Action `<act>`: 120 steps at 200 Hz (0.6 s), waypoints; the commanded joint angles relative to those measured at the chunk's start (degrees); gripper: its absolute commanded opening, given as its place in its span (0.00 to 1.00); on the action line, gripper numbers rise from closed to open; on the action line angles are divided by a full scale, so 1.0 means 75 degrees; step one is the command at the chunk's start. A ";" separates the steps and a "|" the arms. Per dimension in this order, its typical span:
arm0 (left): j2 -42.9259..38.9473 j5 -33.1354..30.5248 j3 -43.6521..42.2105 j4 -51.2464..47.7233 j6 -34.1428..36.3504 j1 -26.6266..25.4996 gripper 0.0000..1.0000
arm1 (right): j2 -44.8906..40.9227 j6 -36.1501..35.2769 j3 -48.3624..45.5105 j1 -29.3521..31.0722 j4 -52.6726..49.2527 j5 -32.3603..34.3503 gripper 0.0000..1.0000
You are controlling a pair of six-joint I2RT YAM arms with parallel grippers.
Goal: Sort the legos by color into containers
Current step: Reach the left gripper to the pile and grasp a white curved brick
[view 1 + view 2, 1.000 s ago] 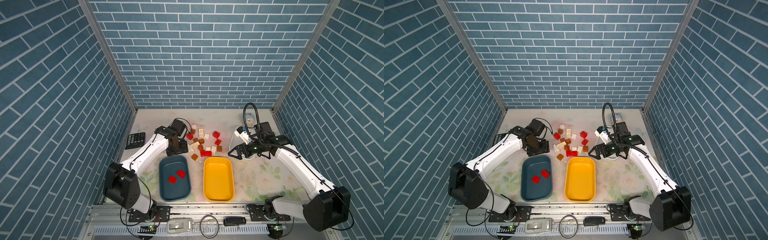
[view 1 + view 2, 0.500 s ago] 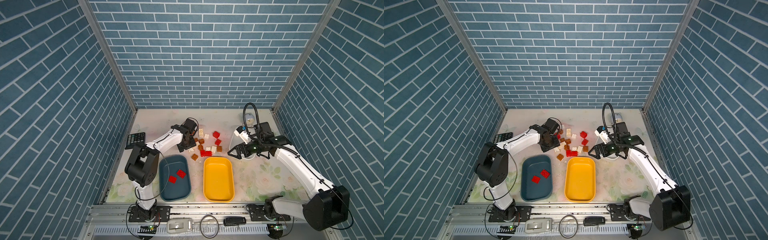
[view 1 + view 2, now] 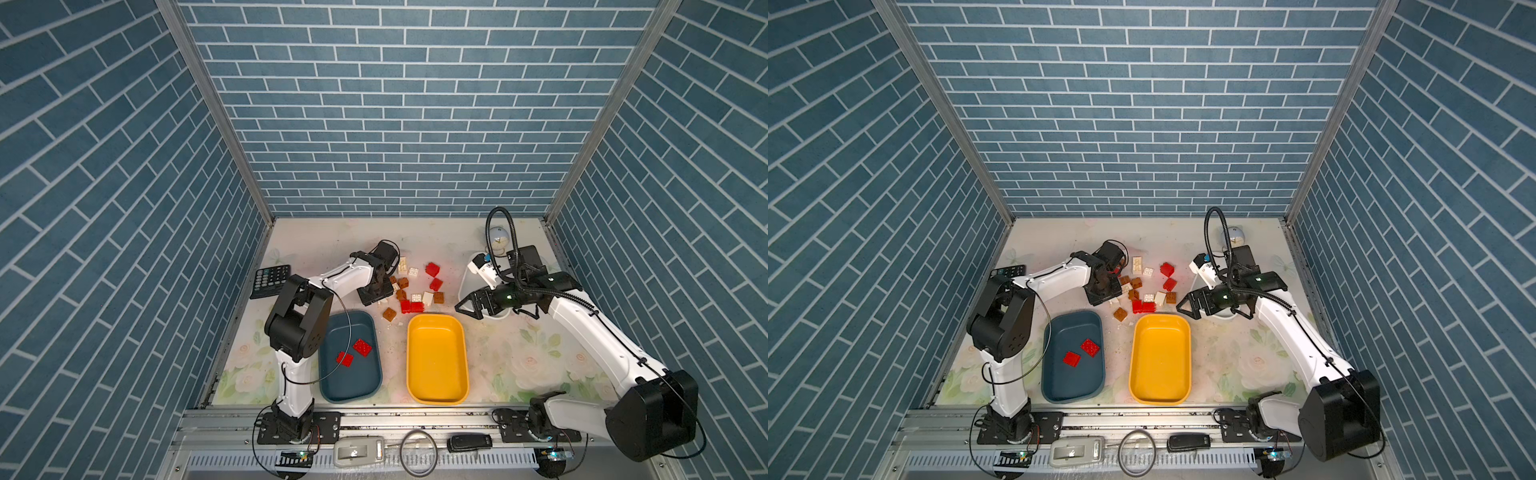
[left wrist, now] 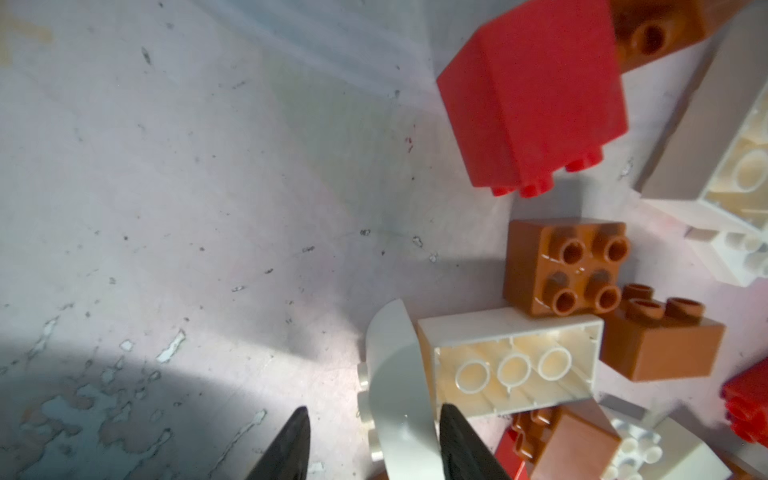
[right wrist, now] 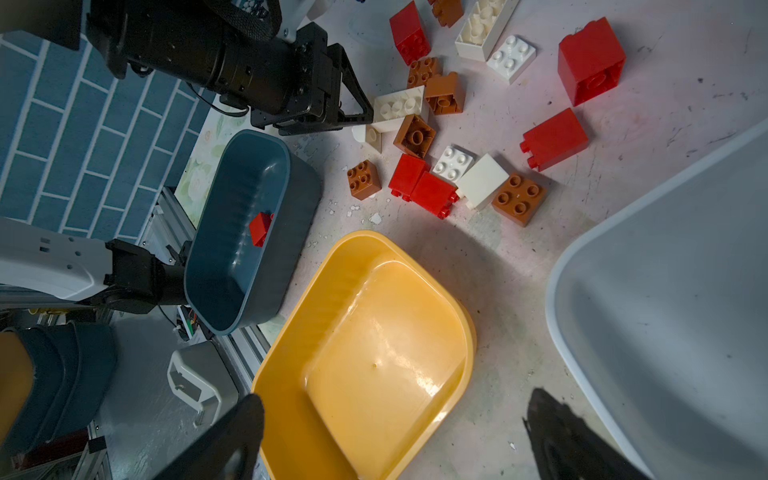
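At the left edge of the loose brick pile [image 3: 415, 291] on the worktop [image 3: 324, 249] | left claw [image 4: 374, 440] had swung in from the dark teal plastic tray [image 3: 379, 370], narrowing astride a cream curved plastic brick [image 4: 399, 386], not yet pinched | right claw [image 3: 465, 306] unchanged, wide | probably the first cream pick.

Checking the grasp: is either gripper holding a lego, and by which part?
Neither holds anything yet. The left gripper has its jaws around a white curved brick, one side gapped; the right gripper is open, empty.
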 commanded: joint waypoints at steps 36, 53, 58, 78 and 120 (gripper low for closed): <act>-0.0087 -0.0196 -0.0098 -0.0205 0.0323 -0.0002 0.48 | -0.0012 -0.0171 -0.0129 -0.0043 -0.0137 0.0041 0.99; 0.0011 -0.0102 -0.0055 -0.0081 0.0413 0.0016 0.44 | -0.0012 -0.0161 -0.0133 -0.0047 -0.0126 0.0046 0.99; 0.0055 -0.0055 -0.0037 -0.0055 0.0441 0.0031 0.44 | -0.0012 -0.0161 -0.0128 -0.0045 -0.0126 0.0040 0.99; 0.0247 0.0101 0.0057 0.0007 0.0568 0.0049 0.39 | -0.0012 -0.0161 -0.0129 -0.0042 -0.0143 0.0048 0.99; 0.0388 0.0257 -0.0008 0.0188 0.0660 0.0080 0.35 | -0.0050 -0.0173 -0.0161 -0.0048 -0.0184 0.0080 0.99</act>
